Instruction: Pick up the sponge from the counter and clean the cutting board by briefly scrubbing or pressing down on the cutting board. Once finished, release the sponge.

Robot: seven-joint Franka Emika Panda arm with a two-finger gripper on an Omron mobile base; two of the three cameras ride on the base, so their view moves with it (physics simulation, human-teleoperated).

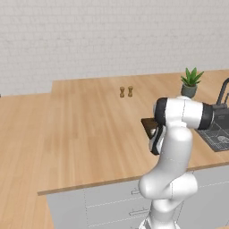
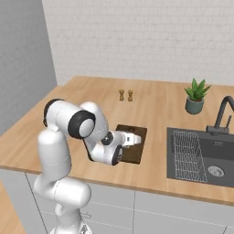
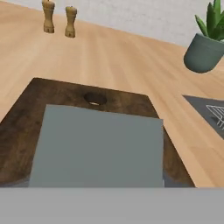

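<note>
Because the hand view looks out just above a flat grey-green face, the sponge [image 3: 98,146] sits right under the camera, at the gripper [image 2: 137,138], lying on or just above the board [image 3: 22,127]. The fingertips themselves are hidden behind that grey face, so I cannot tell whether they pinch the sponge or stand spread around it. In the right base view the wrist reaches in from the left over the middle of the board, low to the wood.

The sponge is likely light and soft, giving under a squeeze, so a hold across its short sides, low enough to catch the firmer bottom layer, should serve; pressed down, it would flatten rather than slide. The board looks stiff and heavy enough to stay put under a brief scrub, though its dark surface may be smooth. The round hole [image 3: 95,99] near its far edge lies just beyond the sponge.

Further out on the counter [image 3: 122,57], the sink [image 2: 201,155] lies to the right with its tap [image 2: 224,112], well apart from the board. Beyond stand the plant [image 3: 208,41] and, far left, the two mills [image 3: 59,18] near the wall.
</note>
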